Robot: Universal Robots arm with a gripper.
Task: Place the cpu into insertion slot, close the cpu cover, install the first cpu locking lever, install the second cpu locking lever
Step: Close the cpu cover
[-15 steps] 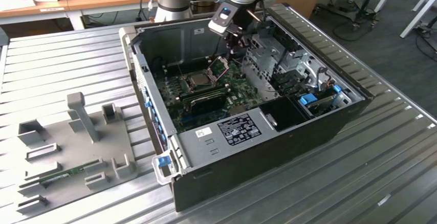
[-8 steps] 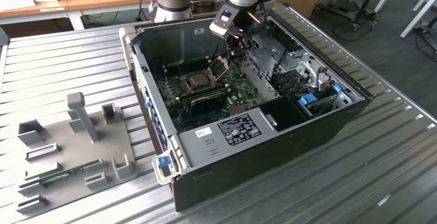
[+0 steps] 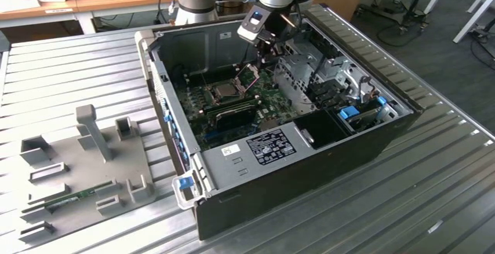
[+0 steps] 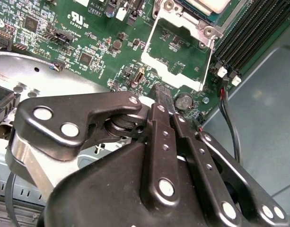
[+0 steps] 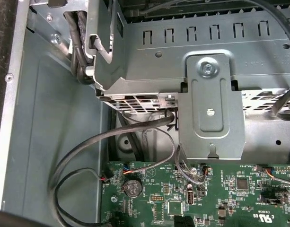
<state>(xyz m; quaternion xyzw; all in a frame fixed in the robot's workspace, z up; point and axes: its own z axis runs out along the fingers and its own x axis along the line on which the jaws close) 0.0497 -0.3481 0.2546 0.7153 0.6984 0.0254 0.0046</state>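
My gripper (image 4: 161, 94) hangs inside the open computer case (image 3: 348, 161) with its fingers pinched together on nothing. In the second wrist view it sits close beside the free edge of the cpu cover (image 4: 185, 21) - whether they touch, I cannot tell. The cover stands raised on its hinge, and the cpu (image 3: 226, 91) already lies in its socket on the motherboard (image 3: 263, 108) - grey top up, uncovered.

Hand (image 4: 160, 92) glossy blk; cpu cover (image 4: 171, 74) prob. metal.
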